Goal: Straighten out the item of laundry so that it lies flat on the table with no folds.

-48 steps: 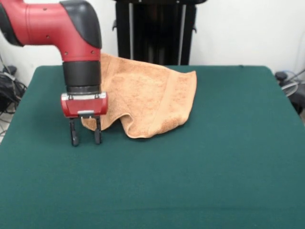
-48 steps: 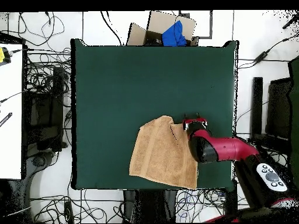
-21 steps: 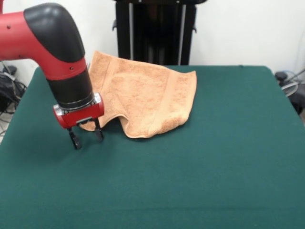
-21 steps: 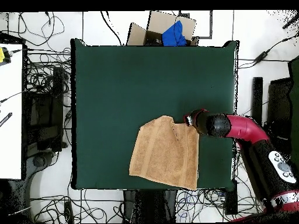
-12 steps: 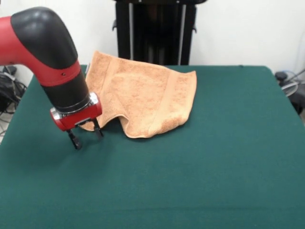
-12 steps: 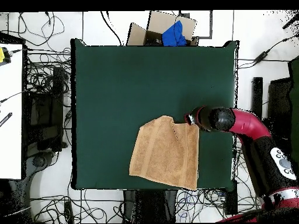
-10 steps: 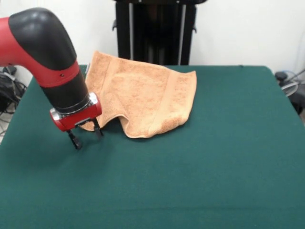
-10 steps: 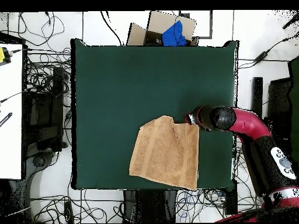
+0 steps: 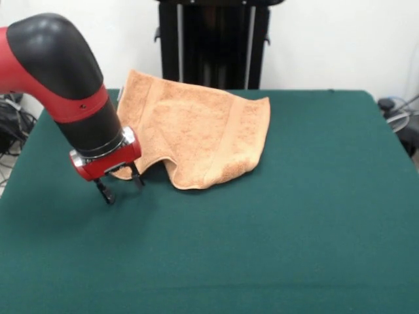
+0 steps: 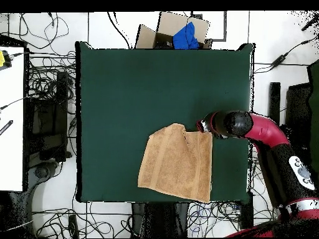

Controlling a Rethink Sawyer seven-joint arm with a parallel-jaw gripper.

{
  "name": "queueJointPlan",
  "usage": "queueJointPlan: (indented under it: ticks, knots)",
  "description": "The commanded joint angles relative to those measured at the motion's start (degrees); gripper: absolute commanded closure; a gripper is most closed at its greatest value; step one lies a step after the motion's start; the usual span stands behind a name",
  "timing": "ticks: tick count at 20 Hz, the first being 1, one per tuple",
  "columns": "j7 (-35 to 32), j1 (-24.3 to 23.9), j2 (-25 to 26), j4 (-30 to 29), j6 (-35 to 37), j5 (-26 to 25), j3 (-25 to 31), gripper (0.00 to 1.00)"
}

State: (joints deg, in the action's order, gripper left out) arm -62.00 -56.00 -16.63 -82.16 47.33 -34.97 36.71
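Hovering low over the desk (image 9: 275, 216), the hand (image 9: 121, 188) is tilted, its two fingers set apart with nothing between them, tips close to or touching the green cloth; contact cannot be confirmed. Position: just beside the near corner of the towel (image 9: 196, 127), at the side of it nearest the arm (image 9: 55, 72).

Item: towel, orange-tan terry, lying at the desk's edge on the robot's side; in the overhead view its edge meets the desk rim.

Condition: mostly spread. One fault remains: along the edge nearest the hand the cloth buckles into a raised wave, and the corner next to it appears tucked or curled, so the overhead outline (image 10: 177, 163) shows a notch there.

Progress, as judged: bulk flattening done; the buckled edge and curled corner are left to draw out. Towel not gripped at present.
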Motion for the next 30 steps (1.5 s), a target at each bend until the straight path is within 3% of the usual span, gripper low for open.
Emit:
queueJointPlan:
  ticks: [1, 13, 17, 25, 30]
  knots:
    - [3.3, 5.6, 4.6, -8.8, 6.2, 2.1, 0.9, 0.00]
    - [-10.8, 8.5, -6.7, -19.8, -2.7, 2.5, -2.7, 0.00]
    - [-12.1, 9.3, -8.0, -21.0, -3.7, 3.5, -3.3, 0.00]
    - [-9.5, 10.3, -6.8, -17.0, -1.4, 5.8, -3.6, 0.00]
    - [-7.9, 8.8, -6.1, -17.0, -4.5, 4.8, -3.8, 0.00]
